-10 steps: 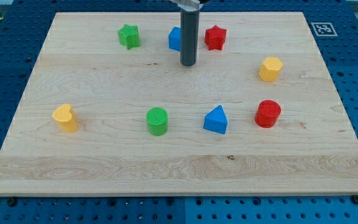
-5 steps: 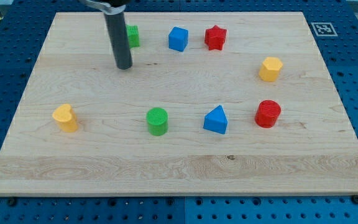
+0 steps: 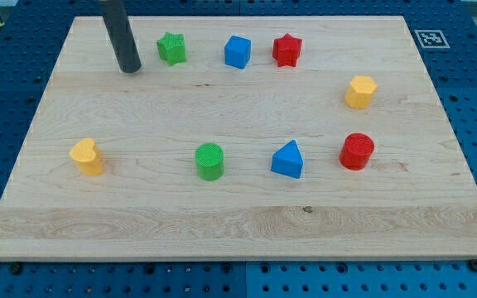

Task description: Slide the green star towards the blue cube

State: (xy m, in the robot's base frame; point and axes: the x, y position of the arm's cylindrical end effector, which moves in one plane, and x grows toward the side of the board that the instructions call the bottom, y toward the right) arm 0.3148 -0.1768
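The green star sits near the view's top, left of centre. The blue cube stands to its right, with a gap between them. My tip rests on the board to the left of the green star and slightly lower in the view, a short way apart from it and not touching it. The dark rod rises from the tip out of the view's top.
A red star is right of the blue cube. A yellow hexagonal block is at the right. A red cylinder, blue triangular block, green cylinder and yellow block lie across the middle of the wooden board.
My tip has moved left along the top of the board, from in front of the blue cube, past the green star, to the star's left side. No block has moved.
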